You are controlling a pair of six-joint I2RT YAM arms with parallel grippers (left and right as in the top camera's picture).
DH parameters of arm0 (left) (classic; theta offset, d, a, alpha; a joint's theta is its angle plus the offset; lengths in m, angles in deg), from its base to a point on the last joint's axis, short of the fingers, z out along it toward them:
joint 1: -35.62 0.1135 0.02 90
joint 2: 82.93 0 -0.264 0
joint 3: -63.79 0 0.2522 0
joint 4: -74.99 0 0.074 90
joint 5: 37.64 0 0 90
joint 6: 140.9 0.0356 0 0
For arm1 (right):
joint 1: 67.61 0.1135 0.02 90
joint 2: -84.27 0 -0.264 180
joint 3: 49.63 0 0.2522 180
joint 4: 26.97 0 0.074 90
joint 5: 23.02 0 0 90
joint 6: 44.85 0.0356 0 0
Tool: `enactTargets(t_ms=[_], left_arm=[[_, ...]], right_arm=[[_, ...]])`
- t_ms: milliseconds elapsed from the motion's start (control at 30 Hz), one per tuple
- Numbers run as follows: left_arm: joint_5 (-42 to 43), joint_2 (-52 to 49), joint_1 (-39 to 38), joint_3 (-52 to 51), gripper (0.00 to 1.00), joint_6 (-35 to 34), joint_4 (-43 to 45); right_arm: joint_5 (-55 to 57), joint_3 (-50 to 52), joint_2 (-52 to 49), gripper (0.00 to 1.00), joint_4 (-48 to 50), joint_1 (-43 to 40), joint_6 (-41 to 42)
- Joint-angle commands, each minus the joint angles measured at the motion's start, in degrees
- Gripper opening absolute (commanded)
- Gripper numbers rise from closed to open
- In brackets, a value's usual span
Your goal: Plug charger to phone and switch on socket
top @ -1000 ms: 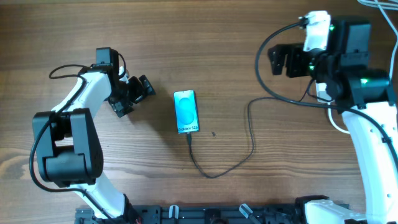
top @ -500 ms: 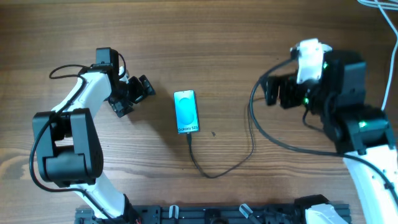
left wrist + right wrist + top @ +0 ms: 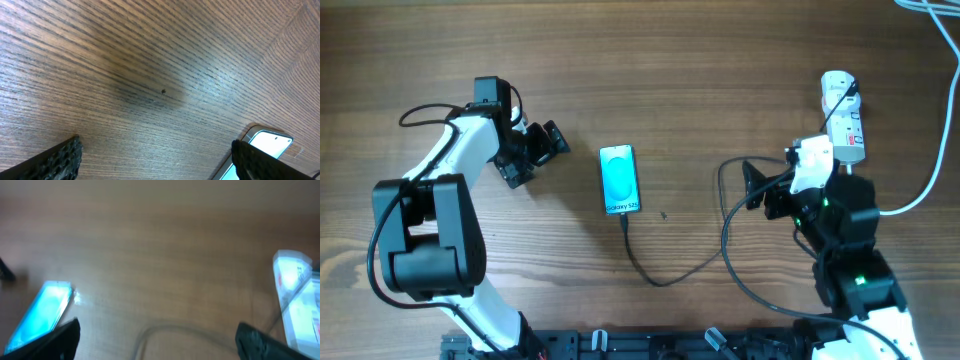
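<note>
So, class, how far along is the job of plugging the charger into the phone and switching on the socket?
Looks done: the charger meets the bottom edge of the phone, so it seems plugged in. In hand: nothing; the left fingers and right fingers are open and empty, away from the socket. Left: the switch on the socket is too small to read, so switching on may remain.

The left gripper (image 3: 157, 162) is hanging open over the brown wood-grain tabletop (image 3: 150, 45). Its two black ribbed fingertips (image 3: 60, 160) are poking in at the near left and near right corners, set wide apart, with only wood showing between them. A tiny dark speck (image 3: 163, 91) is sitting on the grain farther out. Beside the right fingertip, one corner of a flat white-edged phone with a pale blue screen (image 3: 270, 144) is peeking in, lying flat on the wood.
</note>
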Motion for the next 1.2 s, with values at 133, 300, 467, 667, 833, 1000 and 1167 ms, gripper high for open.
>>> enactTargets(t_ms=[133, 300, 467, 667, 833, 1000, 1167], left_arm=[[0.5, -0.6, 0.1, 0.6, 1.0, -0.1, 0.1], [0.4, -0.6, 0.1, 0.6, 1.0, -0.1, 0.1], [0.4, -0.6, 0.1, 0.6, 1.0, -0.1, 0.1], [0.5, -0.6, 0.1, 0.6, 1.0, -0.1, 0.1], [0.5, -0.6, 0.1, 0.6, 1.0, -0.1, 0.1], [0.4, -0.6, 0.1, 0.6, 1.0, -0.2, 0.1], [0.5, -0.6, 0.1, 0.6, 1.0, -0.2, 0.1]], right_arm=[[-1.9, 16.7, 12.2, 1.0, 16.8, 0.1, 0.1], [-2.1, 26.7, 21.6, 1.0, 20.5, 0.1, 0.3], [-2.3, 28.3, 32.1, 1.0, 10.9, 0.1, 1.9], [-2.1, 28.3, 42.3, 1.0, 11.2, 0.0, 1.6], [-2.1, 28.3, 42.3, 1.0, 11.2, 0.0, 1.6], [-2.1, 28.3, 42.3, 1.0, 11.2, 0.0, 1.5], [-2.1, 28.3, 42.3, 1.0, 11.2, 0.0, 1.5]])
